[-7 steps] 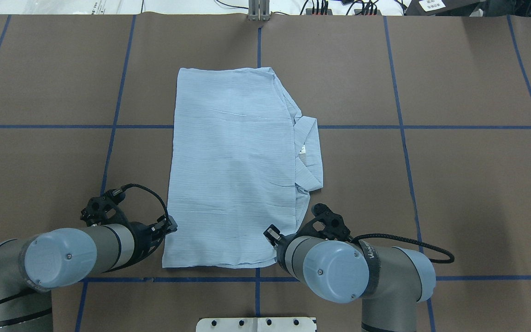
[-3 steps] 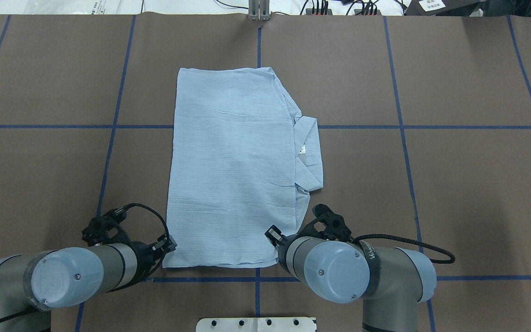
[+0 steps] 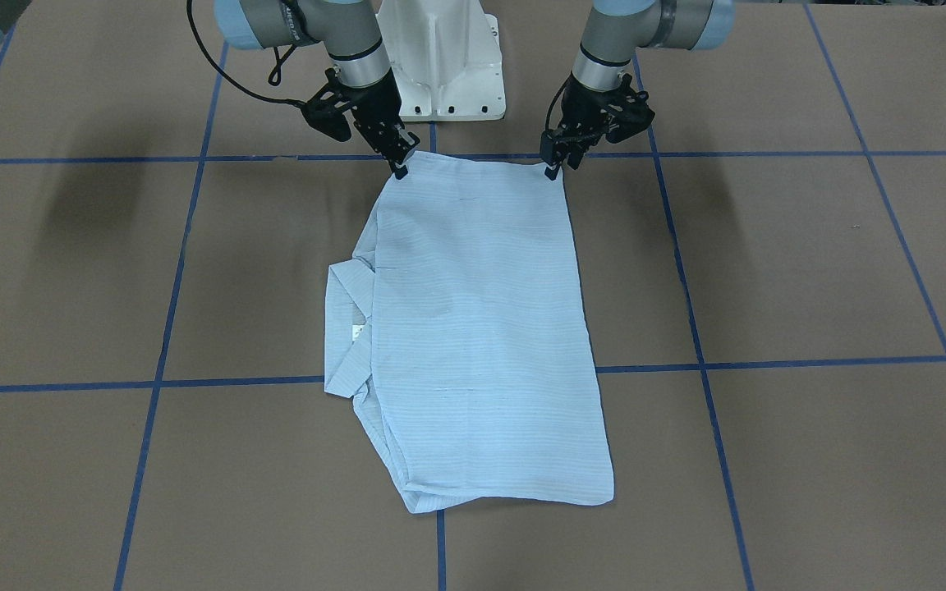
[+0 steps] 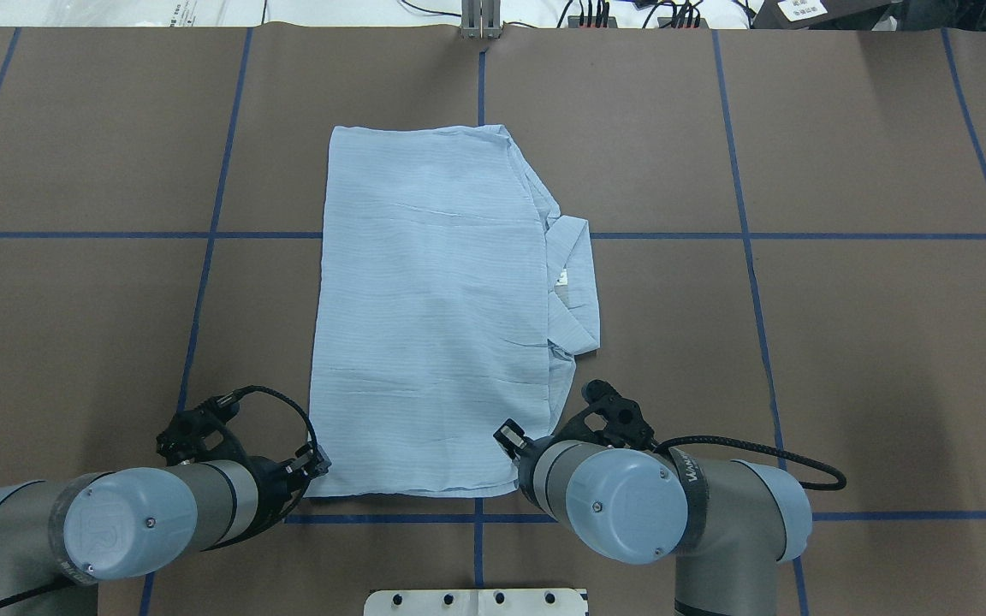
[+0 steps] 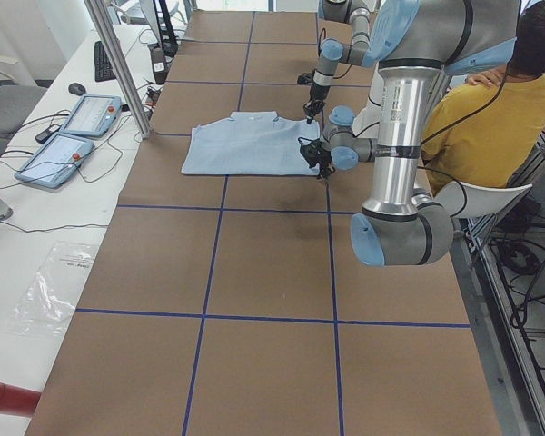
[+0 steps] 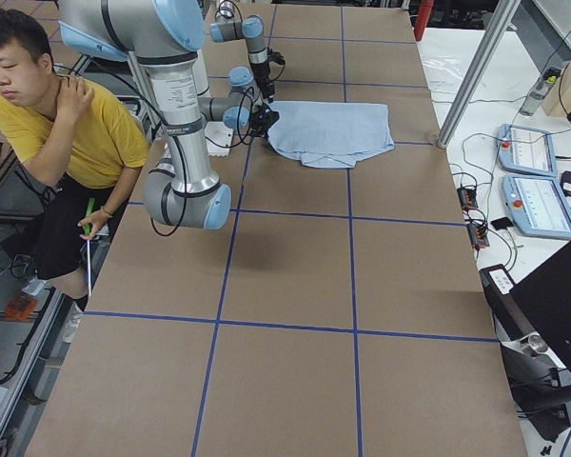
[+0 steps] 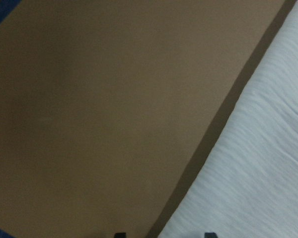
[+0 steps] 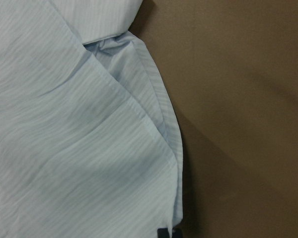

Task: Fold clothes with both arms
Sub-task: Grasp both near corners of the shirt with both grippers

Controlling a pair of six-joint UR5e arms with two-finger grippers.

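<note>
Grippers: left gripper (image 3: 553, 170) spread apart at the near left corner of the shirt (image 4: 433, 308); right gripper (image 3: 401, 169) pinched together on its near right corner.
Shirt: folded into a long panel, lying flat mid-table, running near to far.
Collar (image 4: 574, 291): sticks out from the right edge.
Table (image 4: 844, 342): brown, with blue grid lines.
Person (image 6: 67, 124): seated behind the robot.

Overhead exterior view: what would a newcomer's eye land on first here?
The light-blue shirt, folded into a long rectangle at the middle of the brown table, with its collar poking out on the view's right side. Next, the left gripper and right gripper, each poised at one near corner of the shirt, close to the robot.
</note>
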